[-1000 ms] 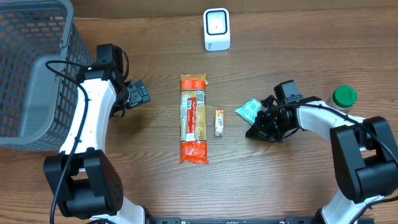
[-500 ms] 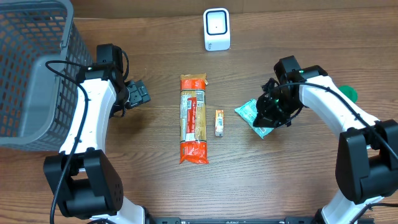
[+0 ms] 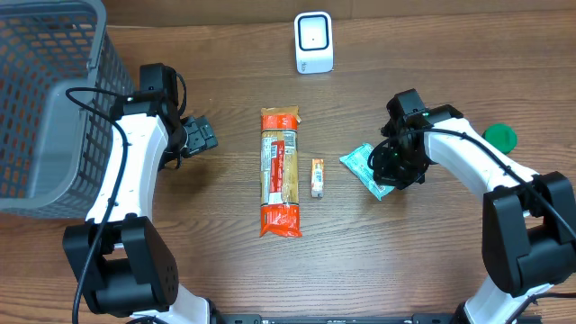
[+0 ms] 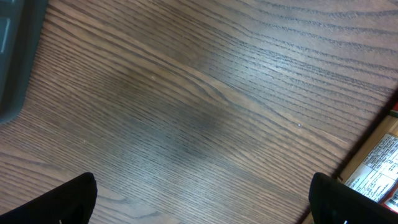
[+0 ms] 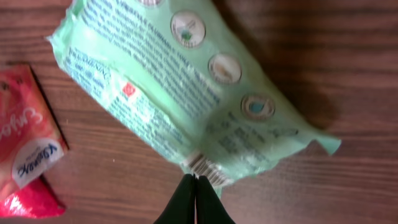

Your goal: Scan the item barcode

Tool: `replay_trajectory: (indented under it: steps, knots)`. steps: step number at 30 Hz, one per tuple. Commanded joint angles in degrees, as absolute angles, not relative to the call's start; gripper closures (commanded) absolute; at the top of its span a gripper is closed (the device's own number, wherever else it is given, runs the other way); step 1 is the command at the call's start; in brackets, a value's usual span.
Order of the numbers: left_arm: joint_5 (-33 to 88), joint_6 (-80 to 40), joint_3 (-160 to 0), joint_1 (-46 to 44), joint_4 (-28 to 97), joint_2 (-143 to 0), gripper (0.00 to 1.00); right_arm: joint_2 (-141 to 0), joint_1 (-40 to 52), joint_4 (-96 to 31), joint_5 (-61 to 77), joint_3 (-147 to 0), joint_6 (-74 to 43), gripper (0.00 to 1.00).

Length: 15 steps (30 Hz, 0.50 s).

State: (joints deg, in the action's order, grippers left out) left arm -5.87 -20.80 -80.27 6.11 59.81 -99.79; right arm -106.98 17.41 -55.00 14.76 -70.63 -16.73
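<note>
Clutter is crowding one side only: my right jaws are shut and empty above the green packet (image 3: 367, 167) right of the desk's (image 3: 225, 261) middle, over its edge by the barcode, with a small sachet (image 3: 317, 177) lying near on its left and a long pasta pack (image 3: 280, 171) just beyond. A green lid (image 3: 498, 137) is lying by my right forearm, the scanner (image 3: 313, 42) is standing at the far edge across bare wood, and my left jaws are hanging wide apart beside the basket (image 3: 45, 99).
</note>
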Motion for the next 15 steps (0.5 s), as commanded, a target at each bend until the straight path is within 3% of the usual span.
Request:
replay_trajectory:
  steps: [1, 15]
  knots:
    - [-6.4, -20.1, -80.7, 6.0, 59.7, -99.7, 0.00, -105.8, 18.0, -54.1, 12.8, -69.7, -17.5, 0.96]
    - [-6.4, -20.1, -80.7, 6.0, 59.7, -99.7, 0.00, -105.8, 21.6, -52.6, 8.2, -69.2, -18.0, 0.96]
